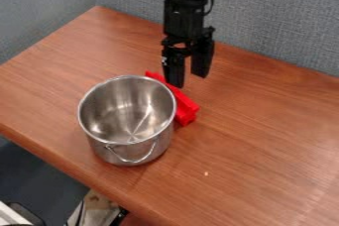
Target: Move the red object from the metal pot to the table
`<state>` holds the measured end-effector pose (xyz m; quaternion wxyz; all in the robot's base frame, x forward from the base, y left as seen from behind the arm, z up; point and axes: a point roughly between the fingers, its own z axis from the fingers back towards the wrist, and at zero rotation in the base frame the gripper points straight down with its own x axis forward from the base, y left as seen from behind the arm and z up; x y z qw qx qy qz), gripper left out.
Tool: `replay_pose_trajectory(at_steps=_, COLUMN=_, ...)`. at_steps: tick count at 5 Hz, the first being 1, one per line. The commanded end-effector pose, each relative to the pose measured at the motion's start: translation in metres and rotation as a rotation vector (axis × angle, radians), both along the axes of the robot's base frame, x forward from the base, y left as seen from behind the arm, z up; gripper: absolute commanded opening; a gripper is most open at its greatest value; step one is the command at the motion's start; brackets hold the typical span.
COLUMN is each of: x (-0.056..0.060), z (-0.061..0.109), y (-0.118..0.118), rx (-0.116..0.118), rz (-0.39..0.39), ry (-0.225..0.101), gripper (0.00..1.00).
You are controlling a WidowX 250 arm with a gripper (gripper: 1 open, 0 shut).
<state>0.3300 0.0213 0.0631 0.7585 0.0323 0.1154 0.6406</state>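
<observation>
- The gripper [185, 69] hangs above the table [265, 121] with its fingers spread apart and nothing between them.
- The red block [183, 104] lies on the table, pressed against the far side of the metal pot [129, 121], not inside it; the pot looks empty.
- It is a bright red bar with flat faces, partly hidden behind the pot's rim.
- Judged from this, the move isn't done, and the block is still to be grasped.
- A low sweep of the arm could clip the block or knock the pot, since the fingers hover just above both.
- A nudged pot could slide toward the near table edge.
</observation>
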Motion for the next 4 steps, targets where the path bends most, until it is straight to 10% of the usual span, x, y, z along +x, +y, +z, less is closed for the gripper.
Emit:
replay_pose_trajectory(at_steps=1, x=0.0, z=0.011, y=0.01, rx=-0.034, rz=-0.035, ry=-0.101, gripper=1.0)
replay_pose_trajectory(at_steps=4, x=0.002, z=-0.016, y=0.03, rx=-0.12, rz=-0.175, ry=-0.157, gripper=1.0)
